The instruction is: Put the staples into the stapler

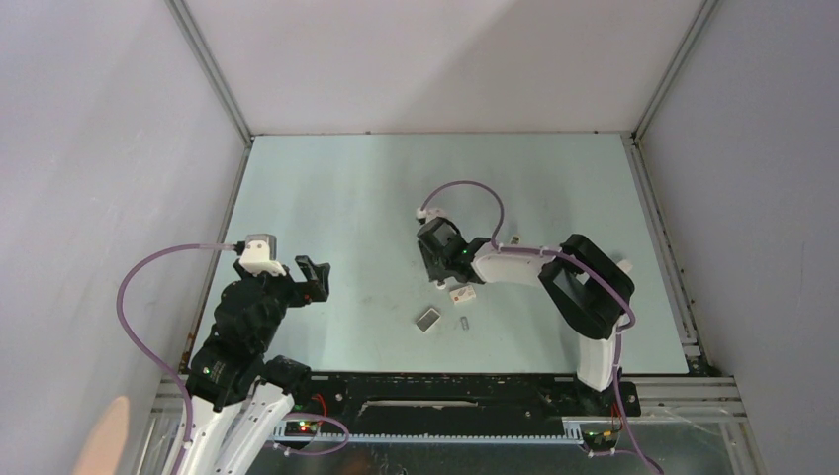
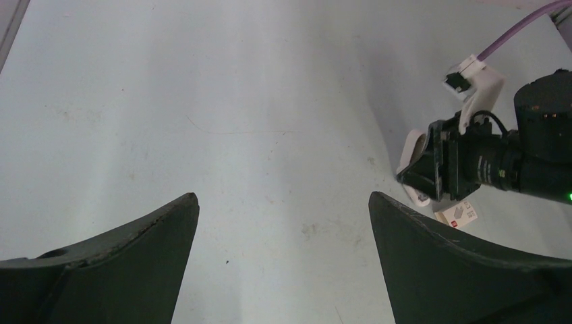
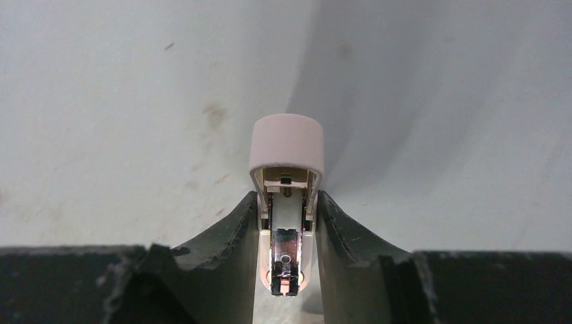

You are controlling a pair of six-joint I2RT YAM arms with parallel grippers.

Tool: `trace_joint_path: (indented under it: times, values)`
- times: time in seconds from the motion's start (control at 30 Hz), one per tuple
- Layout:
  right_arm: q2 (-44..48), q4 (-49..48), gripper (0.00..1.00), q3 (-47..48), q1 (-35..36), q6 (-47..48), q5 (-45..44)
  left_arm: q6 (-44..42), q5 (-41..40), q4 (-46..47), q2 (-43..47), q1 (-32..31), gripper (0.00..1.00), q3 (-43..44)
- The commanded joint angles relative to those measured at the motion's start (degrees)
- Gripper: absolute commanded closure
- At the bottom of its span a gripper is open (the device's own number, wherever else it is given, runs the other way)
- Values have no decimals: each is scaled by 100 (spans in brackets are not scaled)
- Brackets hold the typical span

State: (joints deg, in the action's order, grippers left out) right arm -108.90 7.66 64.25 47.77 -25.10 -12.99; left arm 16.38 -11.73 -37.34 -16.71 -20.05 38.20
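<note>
Right wrist view: a pale pink stapler [image 3: 287,145] is seen pinched between the two fingers of the right claw [image 3: 287,200], with one finger pressed against each side. Its inner metal channel is exposed toward the camera, and its rounded end points away over the pale worktop [image 3: 135,101].

In the left wrist view the same grip is seen from the side. A small white printed box [image 2: 459,214] lies on the worktop just beside and below the claw.

In the top external view the staples [image 1: 427,318], a tiny flat grey rectangular block, are found lying on the worktop. They are near the right claw on its near side, apart from it and untouched. A smaller grey piece [image 1: 465,322] lies just to their right; what it is cannot be told.

The left claw [image 1: 315,280] is held spread wide above the left part of the worktop, with nothing between its fingers, well apart from the staples.
</note>
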Motion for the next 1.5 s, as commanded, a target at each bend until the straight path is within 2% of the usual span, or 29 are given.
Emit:
trace_joint_path:
  times: [0.0, 0.23, 0.4, 0.6, 0.83, 1.03, 1.27, 1.47]
  values:
    - [-31, -210, 74, 174, 305, 718, 495, -135, 57, 210, 13, 54, 0, -31]
    - [-34, 202, 70, 174, 602, 945, 429, -135, 48, 202, -14, 54, 0, -33]
    - [-1, 283, 52, 176, 691, 1042, 382, -135, 48, 202, -34, 54, 0, -36]
    - [509, 644, 40, 175, 775, 890, 194, -135, 46, 207, -34, 62, 0, -33]
    - [1361, 1914, 38, 171, 739, 117, -224, -135, 54, 207, -34, 63, 0, -31]
    - [1587, 3328, 38, 143, 757, -897, -364, -127, 47, 198, -26, 63, 0, -23]
    - [1624, 3461, 41, -292, 759, -1540, 26, -126, 113, 209, 29, 63, 0, -31]
    - [1287, 3248, 50, -325, 757, -1568, 360, -126, 128, 215, 84, 63, 0, -33]
